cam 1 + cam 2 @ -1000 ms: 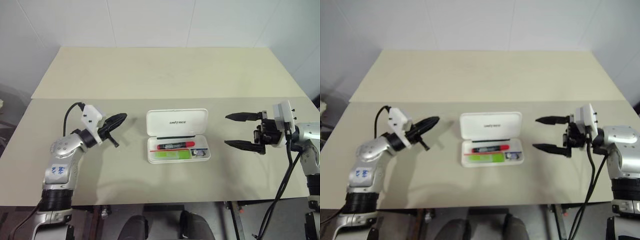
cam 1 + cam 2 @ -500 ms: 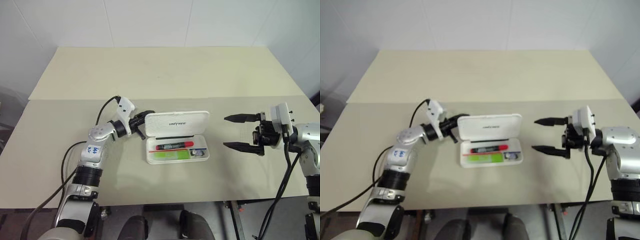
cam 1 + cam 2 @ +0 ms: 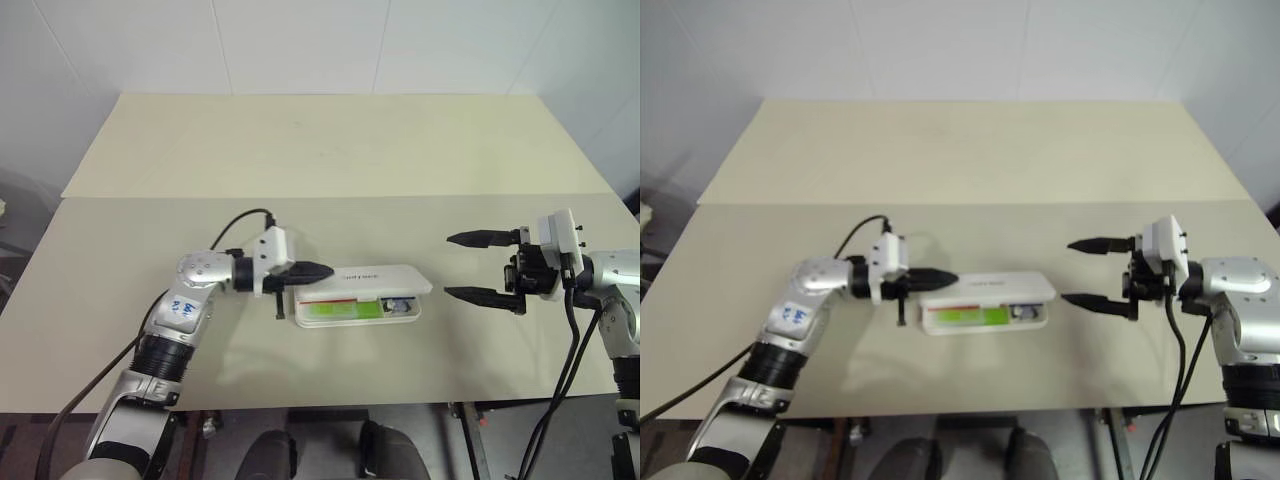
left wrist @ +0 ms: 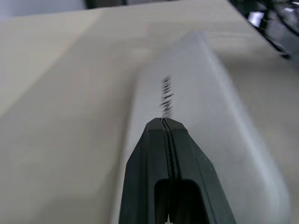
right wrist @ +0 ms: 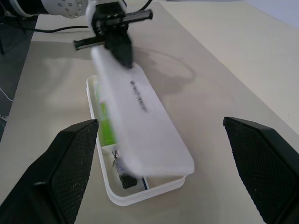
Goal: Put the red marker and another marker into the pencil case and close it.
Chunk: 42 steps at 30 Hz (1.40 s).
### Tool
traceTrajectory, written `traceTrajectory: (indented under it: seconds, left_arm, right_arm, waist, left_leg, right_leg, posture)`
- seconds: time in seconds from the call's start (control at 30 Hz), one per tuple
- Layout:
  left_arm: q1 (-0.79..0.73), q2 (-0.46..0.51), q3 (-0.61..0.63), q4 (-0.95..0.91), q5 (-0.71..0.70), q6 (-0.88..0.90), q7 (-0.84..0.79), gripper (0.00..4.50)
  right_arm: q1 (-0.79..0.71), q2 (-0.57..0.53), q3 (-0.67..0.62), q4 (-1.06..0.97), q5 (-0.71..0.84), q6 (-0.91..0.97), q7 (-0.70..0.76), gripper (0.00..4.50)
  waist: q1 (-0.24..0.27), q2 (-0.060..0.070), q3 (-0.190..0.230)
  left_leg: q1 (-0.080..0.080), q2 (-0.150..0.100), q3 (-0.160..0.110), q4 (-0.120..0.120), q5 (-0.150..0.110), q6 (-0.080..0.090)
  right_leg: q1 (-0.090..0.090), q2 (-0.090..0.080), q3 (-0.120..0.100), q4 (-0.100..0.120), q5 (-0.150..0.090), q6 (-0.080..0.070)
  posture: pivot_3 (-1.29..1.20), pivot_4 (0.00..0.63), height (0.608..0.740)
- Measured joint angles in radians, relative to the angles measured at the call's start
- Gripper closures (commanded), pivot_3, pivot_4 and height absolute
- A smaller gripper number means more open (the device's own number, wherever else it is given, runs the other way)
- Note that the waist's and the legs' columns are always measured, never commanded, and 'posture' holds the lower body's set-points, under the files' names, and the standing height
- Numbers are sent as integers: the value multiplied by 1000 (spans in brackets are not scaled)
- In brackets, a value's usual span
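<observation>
Lid [image 3: 385, 277] swung down — half-closed.

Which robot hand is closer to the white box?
Left. The left end effector, shut, is right at the lid of the pencil case at its left end, which is half closed. The right end effector hangs open, off to the case's right, apart from it.
</observation>
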Motion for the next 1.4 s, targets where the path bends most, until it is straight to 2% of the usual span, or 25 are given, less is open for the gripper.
traceTrajectory:
  seconds: [0.3,0.47,0.7,0.8,0.9,1.13,1.23,1.4]
  left_arm:
    - [-47,-1,-151,-39,157,52,5,4471]
    - [-52,-18,-184,-70,187,93,33,4471]
    - [-35,-24,-180,-113,187,149,54,4471]
    - [-18,-33,-162,-126,172,179,79,4471]
    - [23,-46,-74,-137,125,211,136,4471]
    - [111,31,139,-208,16,210,176,4471]
    - [200,87,227,-255,-50,211,163,3852]
    - [340,136,347,-342,-152,215,139,2150]
  right_arm:
    - [44,-8,-40,-61,4,20,-38,0]
    - [73,-8,-46,-163,26,52,-76,0]
    - [97,-8,-63,-205,42,75,-117,0]
    - [98,-7,-63,-201,42,75,-121,0]
    - [86,2,-58,-173,34,69,-122,0]
    - [65,7,-35,-77,20,40,-73,0]
    - [43,7,-32,-36,12,15,-52,0]
    - [17,18,-25,26,-13,-56,-25,0]
  waist:
    - [1,0,0]
    - [1,0,0]
    - [1,0,0]
    - [0,0,0]
    - [-3,0,0]
    - [-5,0,0]
    - [-5,0,0]
    - [-6,0,0]
  left_leg:
    - [0,0,0,0,0,0]
    - [2,0,0,0,0,0]
    - [2,0,-1,0,0,0]
    - [2,0,-1,0,0,0]
    - [2,0,-1,0,0,0]
    - [2,1,-1,-1,0,0]
    - [1,1,-1,-2,0,0]
    - [1,0,-1,-2,-1,0]
  right_leg:
    - [0,0,0,0,0,0]
    - [1,0,1,0,0,0]
    - [2,0,1,0,0,0]
    - [2,0,1,0,0,0]
    - [1,0,1,0,0,0]
    - [1,0,1,0,0,0]
    - [0,-1,1,0,0,0]
    - [0,-1,0,0,0,0]
  posture:
    - [0,150,740]
    - [0,150,740]
    - [0,150,740]
    - [0,150,740]
    - [0,150,740]
    - [0,150,740]
    - [0,150,740]
    - [0,150,740]
